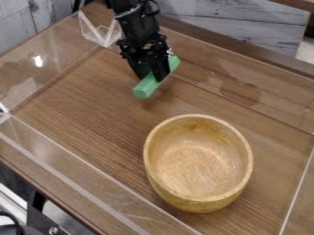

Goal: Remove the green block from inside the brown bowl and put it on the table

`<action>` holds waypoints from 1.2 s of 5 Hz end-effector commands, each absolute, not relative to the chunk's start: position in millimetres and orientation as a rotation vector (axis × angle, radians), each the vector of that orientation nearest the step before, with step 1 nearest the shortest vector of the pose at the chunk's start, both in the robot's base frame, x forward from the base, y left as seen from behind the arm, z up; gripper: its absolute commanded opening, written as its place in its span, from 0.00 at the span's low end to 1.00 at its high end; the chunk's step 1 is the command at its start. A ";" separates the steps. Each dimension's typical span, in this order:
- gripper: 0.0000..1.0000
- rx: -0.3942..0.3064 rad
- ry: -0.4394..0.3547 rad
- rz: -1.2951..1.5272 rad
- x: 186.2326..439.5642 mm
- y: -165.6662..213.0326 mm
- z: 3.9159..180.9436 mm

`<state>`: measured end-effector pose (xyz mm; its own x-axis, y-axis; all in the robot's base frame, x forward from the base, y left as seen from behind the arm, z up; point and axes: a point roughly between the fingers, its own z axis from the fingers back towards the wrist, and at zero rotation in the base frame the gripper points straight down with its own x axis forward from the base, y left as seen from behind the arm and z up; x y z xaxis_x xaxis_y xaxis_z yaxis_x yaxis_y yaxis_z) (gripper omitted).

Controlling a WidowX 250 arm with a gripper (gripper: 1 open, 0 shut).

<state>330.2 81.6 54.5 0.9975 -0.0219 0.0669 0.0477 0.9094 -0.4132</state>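
1. Gripper [154, 75] pinches the green block [153, 80] at the far side of the table [86, 115], well apart from the brown bowl [199, 163] on the near right.
2. Block sits tilted in my jaws; I cannot tell whether its lower end touches wood.
3. Risk: releasing too high drops it askew (a bounce is possible).
4. Risk: pressing down at this slant may twist it loose.

The table [86, 112] is of brown wood, and its grain has darker streaks. The brown bowl [197, 163] lies directly on it; this bowl is round, light brown, and stands upright with its opening to above. To the left of the bowl in the view, the wood is bare and somewhat shiny. Behind the bowl, the tabletop continues also, with the same brown colour.
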 end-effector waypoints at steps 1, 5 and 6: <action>0.00 -0.408 -0.116 -0.033 339.2 90.7 72.1; 0.00 -0.421 -0.093 -0.022 338.2 92.4 73.6; 0.00 -0.424 -0.090 -0.021 339.3 94.0 72.1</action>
